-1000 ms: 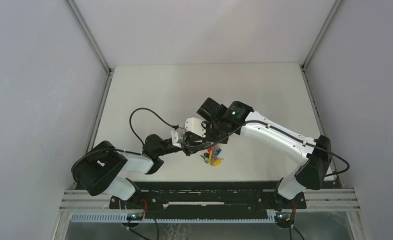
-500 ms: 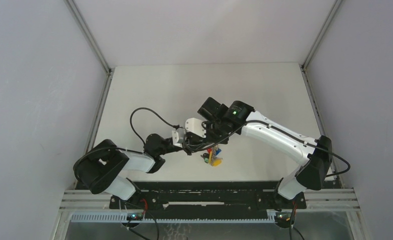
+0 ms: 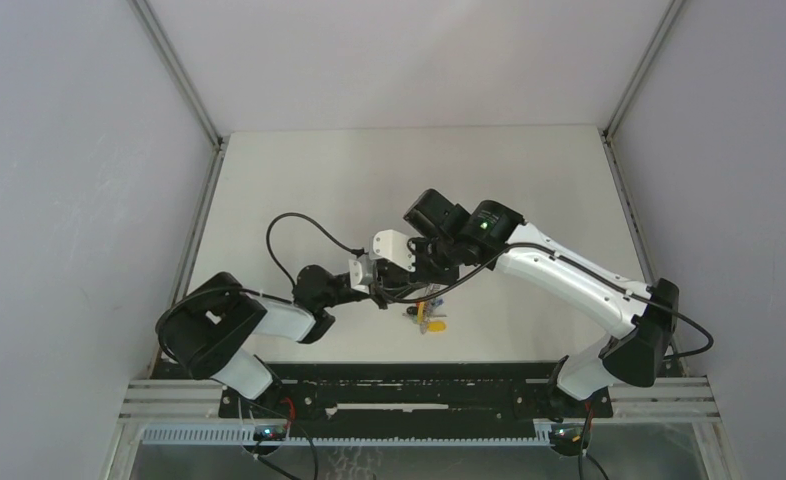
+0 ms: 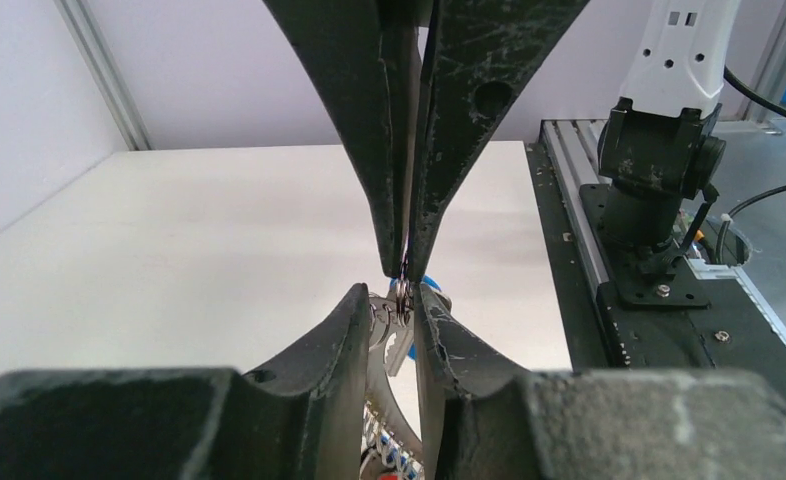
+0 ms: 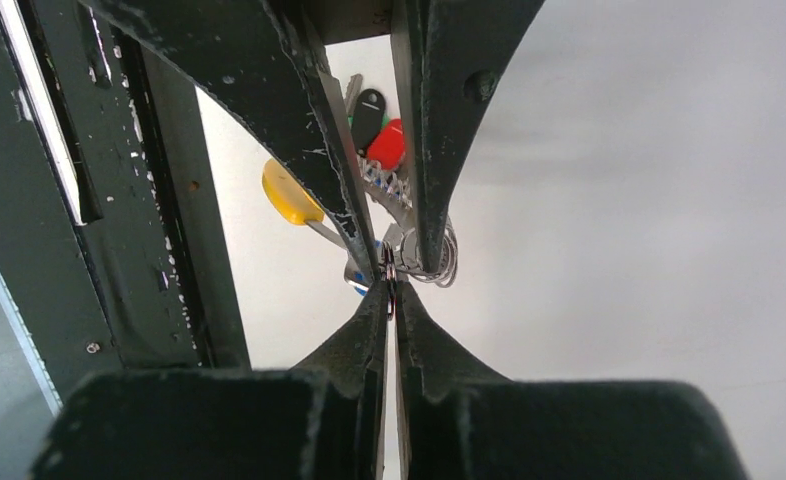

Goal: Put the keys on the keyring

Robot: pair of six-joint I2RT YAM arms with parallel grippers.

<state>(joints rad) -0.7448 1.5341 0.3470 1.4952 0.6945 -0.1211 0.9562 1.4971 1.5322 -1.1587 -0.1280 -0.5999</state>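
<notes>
Pinching a thin turn of the keyring [image 5: 439, 258] wire, my right gripper [image 5: 388, 288] has its two fingers pressed together, the dark loop caught at their very tips. My left gripper [image 4: 394, 303] meets it tip to tip. Seen from the left wrist, the right fingers [image 4: 369, 150] come in from 12 o'clock and my left fingers [image 4: 354, 335] rise from 6 o'clock. The left pair stands a narrow gap apart, with the ring wire and a silver key blade between them. Whether they press on either I cannot tell.

The keys [image 3: 426, 317] bunch just beyond the meeting point. From the right wrist they fan out past my fingertips: a yellow head [image 5: 287, 192] at 10 o'clock, then a red head [image 5: 386, 146] and a black head [image 5: 367, 105] side by side at 12. Grey coils of the ring sit at 2 o'clock, just beside one left finger.

From above, both arms reach over the white table [image 3: 299, 170], the left from 8 o'clock and the right from 4 o'clock. The keys show at 6 o'clock of the joined tips. They hang clear of the surface.
</notes>
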